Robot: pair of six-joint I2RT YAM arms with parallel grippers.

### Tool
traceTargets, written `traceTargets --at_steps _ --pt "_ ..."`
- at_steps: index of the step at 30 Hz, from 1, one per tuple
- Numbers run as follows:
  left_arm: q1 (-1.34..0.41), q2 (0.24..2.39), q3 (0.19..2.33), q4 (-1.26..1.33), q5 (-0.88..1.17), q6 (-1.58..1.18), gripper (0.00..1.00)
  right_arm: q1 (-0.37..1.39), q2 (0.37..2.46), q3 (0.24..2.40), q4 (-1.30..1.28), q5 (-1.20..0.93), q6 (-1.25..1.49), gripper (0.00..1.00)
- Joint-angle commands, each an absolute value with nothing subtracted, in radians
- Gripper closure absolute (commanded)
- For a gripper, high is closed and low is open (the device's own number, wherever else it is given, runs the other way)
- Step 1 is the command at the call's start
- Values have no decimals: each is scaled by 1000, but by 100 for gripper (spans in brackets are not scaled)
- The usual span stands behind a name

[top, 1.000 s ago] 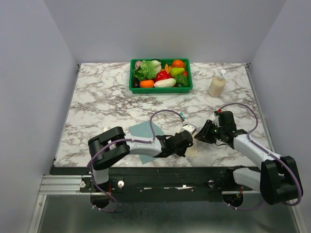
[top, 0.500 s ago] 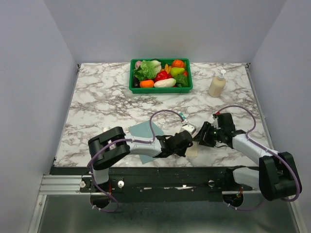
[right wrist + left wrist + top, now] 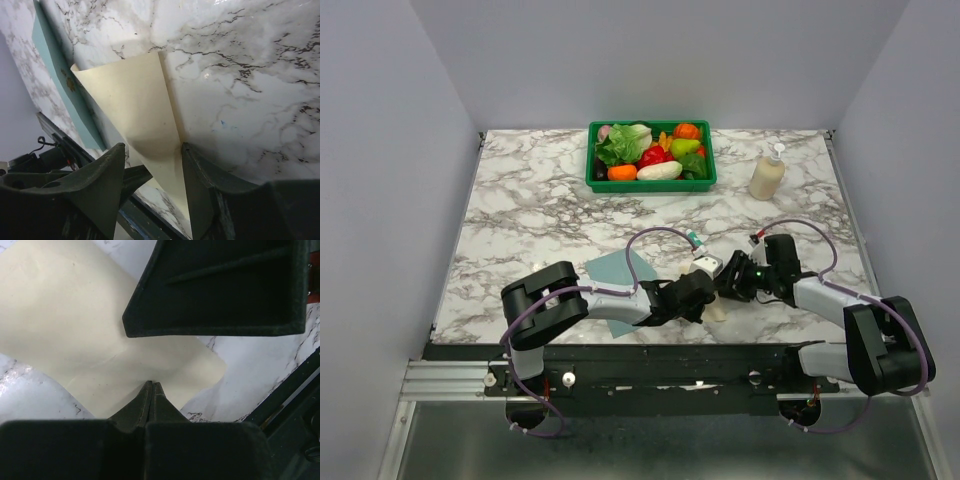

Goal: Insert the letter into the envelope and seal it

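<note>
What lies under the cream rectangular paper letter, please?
White marble tabletop shows around the cream paper letter; the teal paper envelope lies alongside. Whether its edge reaches beneath is hidden by the sheet.

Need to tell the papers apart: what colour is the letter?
Plain cream-beige; the letter shows best in the left wrist view.

A high camera behind the two arms [image 3: 605,298] looks down and forward over the whole marble table [image 3: 520,220]. Both wrist cameras sit very close above its near edge, aimed from opposite sides at the same letter [image 3: 65,315], which all three views share
</note>
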State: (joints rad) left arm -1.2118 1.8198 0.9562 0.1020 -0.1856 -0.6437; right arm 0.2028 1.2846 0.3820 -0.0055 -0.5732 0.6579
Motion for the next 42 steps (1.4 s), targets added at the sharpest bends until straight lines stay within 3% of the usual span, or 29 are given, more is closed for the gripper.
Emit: traceTargets --at_steps 1,9,24,28,34,35,38,40,42 --pt "-1212 1855 917 52 -156 -655 100 207 1299 331 -9 -604 673 43" --pt "-1212 1859 910 57 -156 -661 100 206 1285 318 20 -629 681 42" --pt "-1210 1868 917 40 -184 -695 100 207 1192 235 -35 -664 704 25" --pt "-1210 1871 917 46 -176 -696 100 207 1170 222 -35 -657 715 26" --pt "-1210 1867 916 49 -167 -687 100 206 1161 236 -22 -615 713 48" --pt "-1210 1864 916 48 -167 -686 100 207 1161 239 -18 -606 707 66" --pt "-1209 1835 916 32 -176 -683 98 207 1154 242 -17 -577 696 98" --pt "-1210 1790 920 5 -198 -680 94 206 1147 247 -21 -571 687 99" --pt "-1210 1723 930 -27 -224 -672 80 207 1117 249 -35 -569 673 99"
